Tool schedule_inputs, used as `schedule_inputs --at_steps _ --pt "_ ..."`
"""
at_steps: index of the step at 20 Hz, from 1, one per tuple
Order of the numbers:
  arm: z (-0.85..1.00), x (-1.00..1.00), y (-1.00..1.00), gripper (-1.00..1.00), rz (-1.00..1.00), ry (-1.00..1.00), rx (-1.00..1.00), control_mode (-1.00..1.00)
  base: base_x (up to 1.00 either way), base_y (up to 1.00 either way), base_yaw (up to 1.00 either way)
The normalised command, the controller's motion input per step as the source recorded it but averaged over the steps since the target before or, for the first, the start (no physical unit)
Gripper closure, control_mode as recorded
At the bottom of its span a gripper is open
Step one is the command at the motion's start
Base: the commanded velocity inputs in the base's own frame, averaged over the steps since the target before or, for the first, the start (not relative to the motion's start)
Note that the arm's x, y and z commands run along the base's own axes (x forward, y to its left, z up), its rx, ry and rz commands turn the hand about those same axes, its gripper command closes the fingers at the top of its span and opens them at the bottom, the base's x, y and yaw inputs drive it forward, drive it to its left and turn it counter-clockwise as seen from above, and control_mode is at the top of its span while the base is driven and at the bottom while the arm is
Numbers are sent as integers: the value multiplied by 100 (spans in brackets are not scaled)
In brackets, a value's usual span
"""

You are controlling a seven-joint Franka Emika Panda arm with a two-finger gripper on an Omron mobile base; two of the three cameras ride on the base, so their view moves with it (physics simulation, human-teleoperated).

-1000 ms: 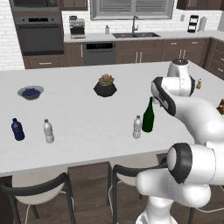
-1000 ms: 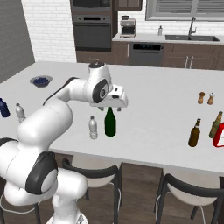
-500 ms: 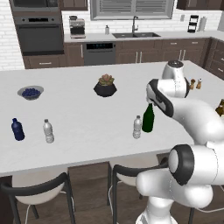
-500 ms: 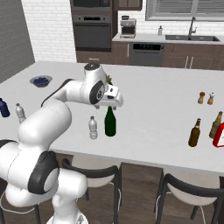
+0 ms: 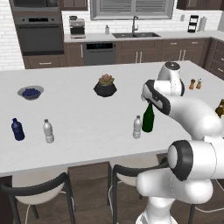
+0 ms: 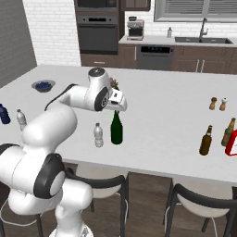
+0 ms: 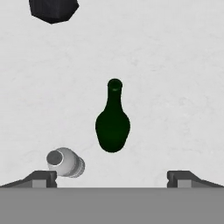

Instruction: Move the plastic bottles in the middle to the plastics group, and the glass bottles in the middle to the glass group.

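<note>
The dark green wine bottle (image 5: pixel 148 119) (image 6: pixel 116 129) (image 7: pixel 112 122) stands upright mid-counter near the front edge. The small clear plastic bottle with a white cap (image 5: pixel 137 127) (image 6: pixel 97 135) (image 7: pixel 65 162) stands close beside it. My gripper (image 5: pixel 148 102) (image 6: pixel 118 109) (image 7: pixel 112 179) hovers just above the green bottle's neck, open and holding nothing, its fingertips (image 7: pixel 41 178) far apart. The plastics group is the dark blue bottle (image 5: pixel 17 129) (image 6: pixel 3 114) and a clear bottle (image 5: pixel 48 131) (image 6: pixel 21 119) at the far left. Two amber-brown glass bottles (image 6: pixel 206 140) (image 6: pixel 228 132) stand together at the right.
A dark plant pot (image 5: pixel 105 86) (image 7: pixel 53 9) sits behind the green bottle. A bowl of blueberries (image 5: pixel 30 92) (image 6: pixel 43 85) is at the back left. Salt and pepper shakers (image 5: pixel 195 83) (image 6: pixel 218 103) stand at the right. A red object (image 6: pixel 233 143) sits by the amber bottles.
My hand has shifted a little sideways and come over the top of the green bottle. The bottles have not moved.
</note>
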Motion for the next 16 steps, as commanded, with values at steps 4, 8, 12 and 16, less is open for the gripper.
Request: schedule_inputs --at_steps 4,8,12,16 --pt "-15 29 1 -100 0 0 0 -100 0 0 0" --pt "-19 27 0 -100 0 0 0 -100 0 0 0" --pt "-19 28 -1 -100 0 0 0 -100 0 0 0" --pt "-21 23 0 -100 0 0 0 -100 0 0 0"
